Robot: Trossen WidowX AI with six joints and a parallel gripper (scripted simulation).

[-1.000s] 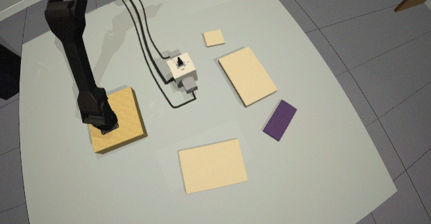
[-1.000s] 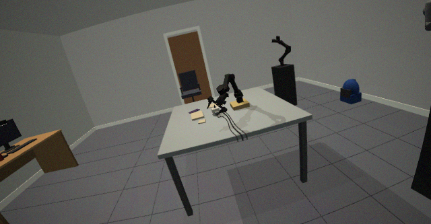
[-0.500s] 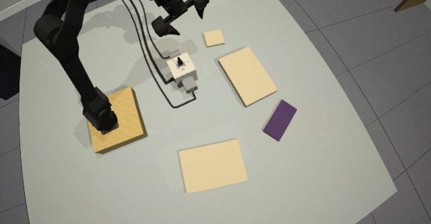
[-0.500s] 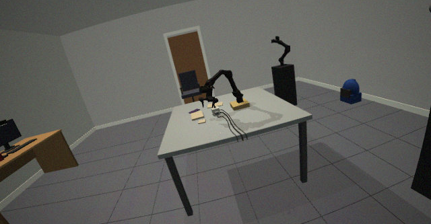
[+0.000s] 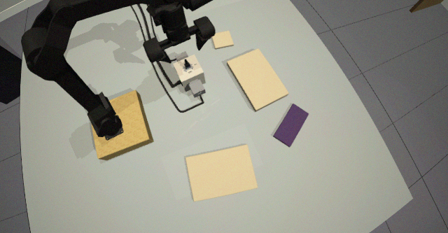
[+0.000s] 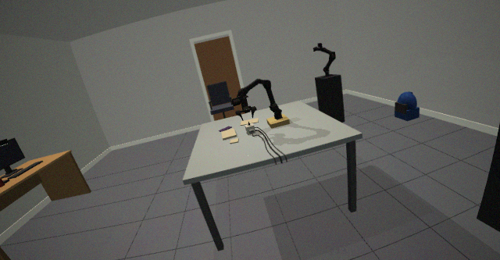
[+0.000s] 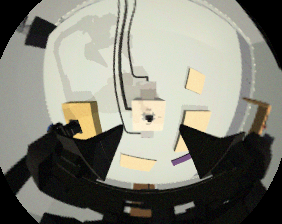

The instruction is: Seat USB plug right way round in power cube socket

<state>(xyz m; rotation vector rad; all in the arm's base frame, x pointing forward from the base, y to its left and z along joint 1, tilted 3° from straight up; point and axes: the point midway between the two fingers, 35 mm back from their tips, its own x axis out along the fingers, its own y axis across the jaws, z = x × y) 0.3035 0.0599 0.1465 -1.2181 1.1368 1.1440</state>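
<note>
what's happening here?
The arm's open gripper hangs above the white power cube, holding nothing. The dark USB plug stands up out of the cube's top socket, not yet gripped. Tan boards and a purple block lie nearby on the table.

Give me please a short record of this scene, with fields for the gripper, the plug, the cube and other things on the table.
gripper: gripper open, holding nothing, above and beside the cube
plug: dark plug standing up from the cube's top socket, untouched
cube: white power cube, cables leading away from it
other things: three tan boards, one purple card
arm base: wooden block
</note>
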